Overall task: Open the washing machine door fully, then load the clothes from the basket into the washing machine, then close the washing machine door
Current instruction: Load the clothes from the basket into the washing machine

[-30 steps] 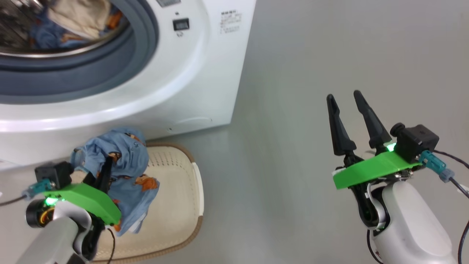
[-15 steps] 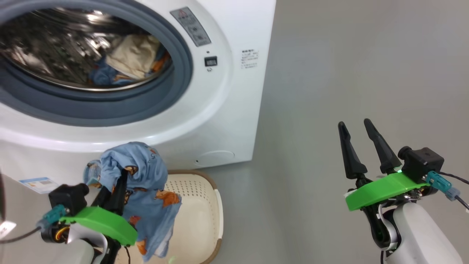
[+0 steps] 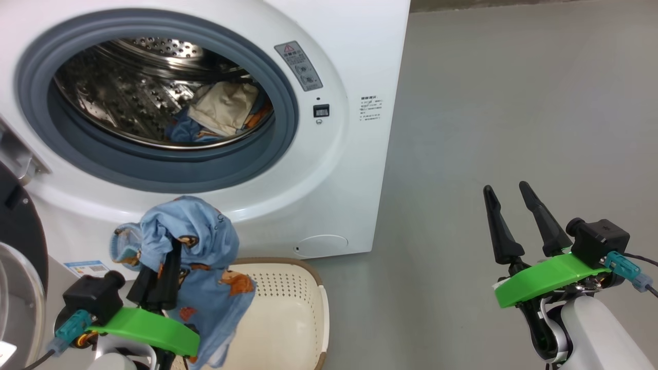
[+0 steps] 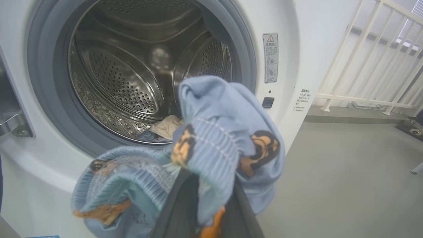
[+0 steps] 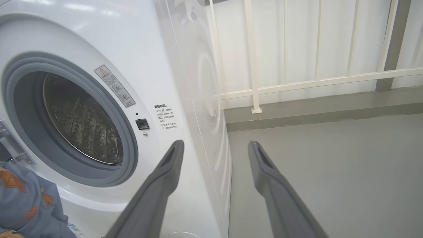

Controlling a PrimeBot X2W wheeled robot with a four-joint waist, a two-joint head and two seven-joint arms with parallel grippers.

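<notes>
Head cam has tipped up since a sec ago, so the drum mouth now sits whole in the upper left of the view; that shift is the cam's, not the things'. Rel. to the machine front, the left tool [image 3: 163, 267] w/ its load has come up a little from over the basket. Nearest: left tool is clamped on a blue printed piece [image 3: 205, 241], fabric bunched over and around both fingers and hanging down the side; the left wrist view has the wad right in front of the opening, not yet past the lip. Just behind and below it is the basket [image 3: 314, 308]; what shows of its inside is bare, but the part behind the cloth is hidden, so can't say it's the last piece. Right tool [image 3: 506, 189] hangs off to the side over the floor [image 3: 514, 103], fingers apart, holding and touching nothing. At far left the washing machine door [image 3: 13, 216] is swung wide, so step 1 looks done. On the washing machine [image 3: 349, 169], inside the grey gasket [image 3: 154, 172], a cream piece [image 3: 223, 105] and more blue print already lie low in the drum [image 3: 113, 97]. Judged approx. mid-load: this piece still to go in, then door to close.
</notes>
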